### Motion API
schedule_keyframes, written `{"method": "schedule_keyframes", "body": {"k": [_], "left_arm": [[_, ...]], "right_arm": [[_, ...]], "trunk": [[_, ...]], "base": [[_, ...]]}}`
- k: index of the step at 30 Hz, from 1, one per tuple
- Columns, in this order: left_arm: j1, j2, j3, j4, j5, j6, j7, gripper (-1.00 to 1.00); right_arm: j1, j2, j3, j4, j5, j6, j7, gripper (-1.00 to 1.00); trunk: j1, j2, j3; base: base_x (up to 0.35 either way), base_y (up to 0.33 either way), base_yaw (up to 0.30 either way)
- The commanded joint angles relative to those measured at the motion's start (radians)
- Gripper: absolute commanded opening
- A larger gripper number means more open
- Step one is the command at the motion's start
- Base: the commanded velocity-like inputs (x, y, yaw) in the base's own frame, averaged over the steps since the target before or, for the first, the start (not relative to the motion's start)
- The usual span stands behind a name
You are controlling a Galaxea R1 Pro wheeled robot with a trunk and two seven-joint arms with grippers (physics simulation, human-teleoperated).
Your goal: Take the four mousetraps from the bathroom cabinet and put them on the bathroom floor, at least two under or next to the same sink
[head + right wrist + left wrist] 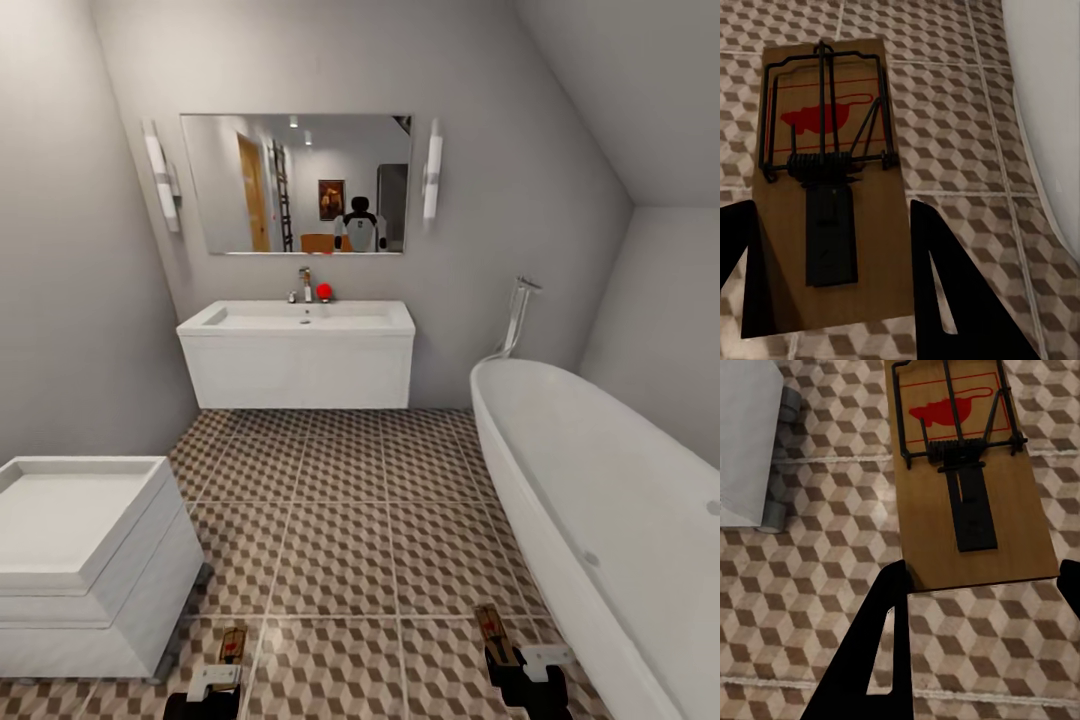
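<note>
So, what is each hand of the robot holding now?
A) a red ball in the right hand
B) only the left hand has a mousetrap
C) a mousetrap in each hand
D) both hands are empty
C: the left hand grips one mousetrap and the right hand grips another mousetrap, both above the floor.

Grey sloped-ceiling walls, mirror, white bathtub, white sink.

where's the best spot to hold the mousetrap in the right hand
On the plain wooden end behind the spring, across the board's two long edges, coming in along its length. That is roughly how the right hand has the mousetrap now. The board is flat and narrow, so the fingers span it easily, and that end keeps them clear of the wire bar over the red mark.
</note>
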Motion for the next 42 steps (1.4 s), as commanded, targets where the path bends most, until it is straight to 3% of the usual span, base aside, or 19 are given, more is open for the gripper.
{"method": "schedule_keyframes", "body": {"k": [1,42], "left_arm": [[-0.002,0.000,-0.009,0.004,0.009,-0.007,0.002,-1.00],[-0.002,0.000,-0.009,0.004,0.009,-0.007,0.002,-1.00]], "right_arm": [[-0.001,0.001,-0.008,0.001,0.008,-0.004,0.003,-1.00],[-0.001,0.001,-0.008,0.001,0.008,-0.004,0.003,-1.00]], "trunk": [[0.000,0.000,-0.001],[0.000,0.000,-0.001]], "base": [[0.206,-0.004,0.072],[0.206,0.000,0.008]]}}
